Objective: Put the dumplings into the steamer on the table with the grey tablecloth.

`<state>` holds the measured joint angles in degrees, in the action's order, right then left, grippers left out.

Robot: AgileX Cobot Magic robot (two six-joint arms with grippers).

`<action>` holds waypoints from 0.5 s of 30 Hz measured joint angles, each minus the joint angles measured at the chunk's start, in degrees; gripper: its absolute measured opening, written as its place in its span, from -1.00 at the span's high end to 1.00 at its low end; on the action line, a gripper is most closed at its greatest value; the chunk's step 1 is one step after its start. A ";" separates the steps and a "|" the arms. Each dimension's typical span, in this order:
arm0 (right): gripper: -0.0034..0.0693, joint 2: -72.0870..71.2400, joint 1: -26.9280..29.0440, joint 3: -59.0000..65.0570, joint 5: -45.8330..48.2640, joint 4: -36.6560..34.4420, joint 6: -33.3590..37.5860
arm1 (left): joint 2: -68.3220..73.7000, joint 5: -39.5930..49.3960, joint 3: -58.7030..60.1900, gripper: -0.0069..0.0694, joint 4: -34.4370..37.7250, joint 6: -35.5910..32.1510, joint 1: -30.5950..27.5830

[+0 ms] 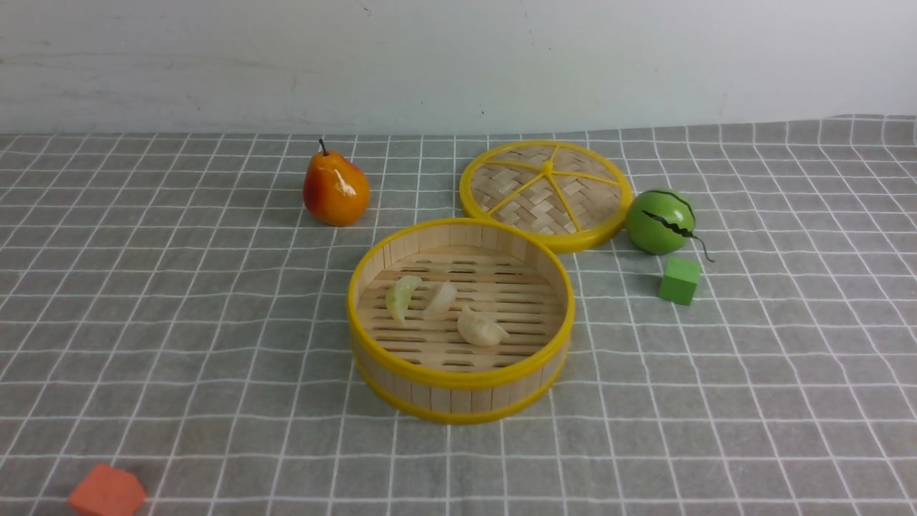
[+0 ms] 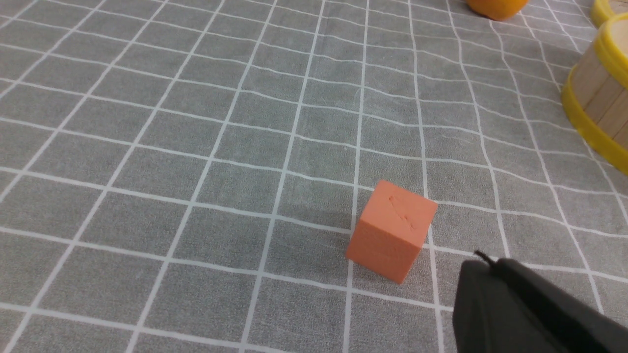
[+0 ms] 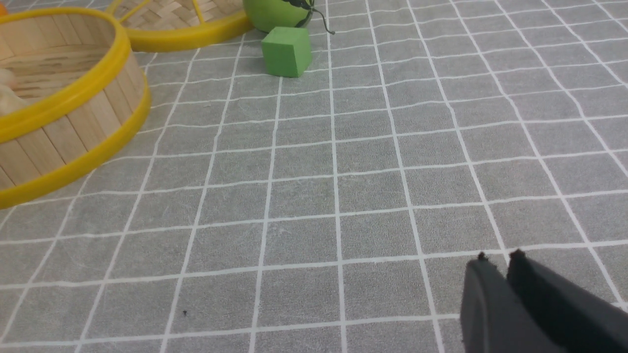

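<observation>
Right now I'm seeing both grippers, left (image 2: 483, 262) and right (image 3: 496, 259), pressed together and holding nothing, while all three dumplings (image 1: 444, 309) are sitting inside the steamer (image 1: 458, 376). Moving the left arm carelessly risks knocking the orange block (image 2: 392, 230) just beside it.

Open top on round bamboo steamer (image 1: 458, 390); flat woven yellow-rimmed lid (image 1: 546, 193) touching behind, small green cube (image 1: 679, 280) near right

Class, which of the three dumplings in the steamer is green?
The leftmost dumpling in the steamer; the other two are cream-white.
</observation>
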<state>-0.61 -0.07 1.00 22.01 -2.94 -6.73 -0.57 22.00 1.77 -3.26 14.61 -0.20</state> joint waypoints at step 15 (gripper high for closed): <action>0.70 0.00 0.00 0.00 0.00 0.00 0.00 | 0.00 0.00 0.00 0.83 0.00 0.00 0.00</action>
<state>-0.61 -0.07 1.00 22.01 -2.94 -6.73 -0.57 22.00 1.77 -3.26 14.61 -0.20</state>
